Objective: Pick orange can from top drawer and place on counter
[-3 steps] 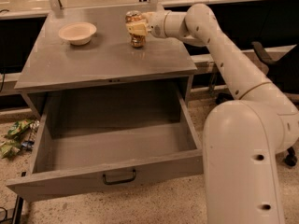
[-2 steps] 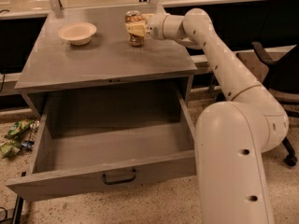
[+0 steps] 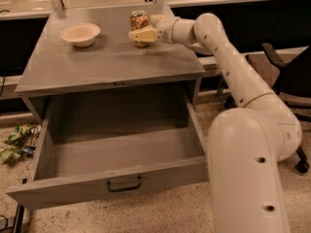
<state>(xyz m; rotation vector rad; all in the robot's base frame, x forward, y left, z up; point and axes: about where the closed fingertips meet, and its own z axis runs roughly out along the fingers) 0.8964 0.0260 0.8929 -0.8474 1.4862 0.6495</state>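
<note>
I am looking at the robot's white arm [image 3: 243, 81] rising from the lower right, its thick lower link filling that corner, bending at a rounded joint and then stretching up and to the left, low over the right part of the counter [image 3: 112, 62]. The wrist is lying close to level, so the gripper [image 3: 141, 26] is pointing leftward across the grey surface, toward its back edge. Below the counter, the top drawer [image 3: 73, 188] is standing pulled well out toward me, its flat front panel carrying a dark bar handle [image 3: 124, 184] at the centre. A dark office chair [image 3: 286, 76] is sitting behind the arm on the right, and some green wrappers [image 3: 17, 140] are lying on the speckled floor to the left of the drawer. On the counter's back left, a shallow white bowl [image 3: 80, 34] is resting, well apart from the gripper. The orange can [image 3: 139, 19] is standing upright on the counter, to the right of the bowl and near the back edge, right at the gripper's tip. The gripper is reaching in from the can's right, with its tan end crossing the can's lower front. The gripper is wide open, not clamping the can.
</note>
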